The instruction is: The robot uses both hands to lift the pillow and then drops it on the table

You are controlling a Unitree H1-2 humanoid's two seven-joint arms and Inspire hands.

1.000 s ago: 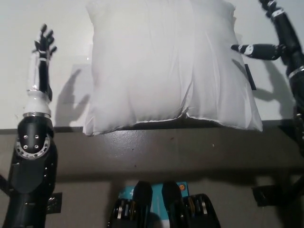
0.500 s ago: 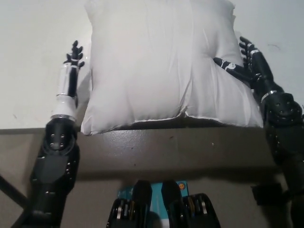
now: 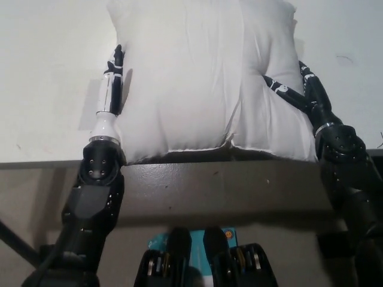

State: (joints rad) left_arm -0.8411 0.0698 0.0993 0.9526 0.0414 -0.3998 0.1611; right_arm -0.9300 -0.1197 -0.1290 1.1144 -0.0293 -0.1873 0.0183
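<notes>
1. While both hands bracket the pillow (image 3: 197,78), you are at the squeeze step and the lift has not begun; the pillow lies on the white table (image 3: 48,72), its near edge overhanging the table's front lip.
2. Left hand (image 3: 114,75): laid flat against the pillow's left flank, fingers together and pointing away from the robot. It presses the side and wraps nothing.
3. Right hand (image 3: 293,89): fingers spread, one pushed into the pillow's right front face and denting the fabric, the rest along the right edge. Again a press, not a grasp.
4. Risk (judgement): the filling is soft. If you raise the arms before the inward pressure is firm, expect the pillow to sag between the palms and slide out downward.
5. Risk: the two contacts sit at unequal heights and depths. Uneven squeeze could rotate the pillow, or tip its overhanging edge off the front of the table.
6. Relation: the pillow sits between the hands, touching both, its bulk extending beyond them toward the far side.
</notes>
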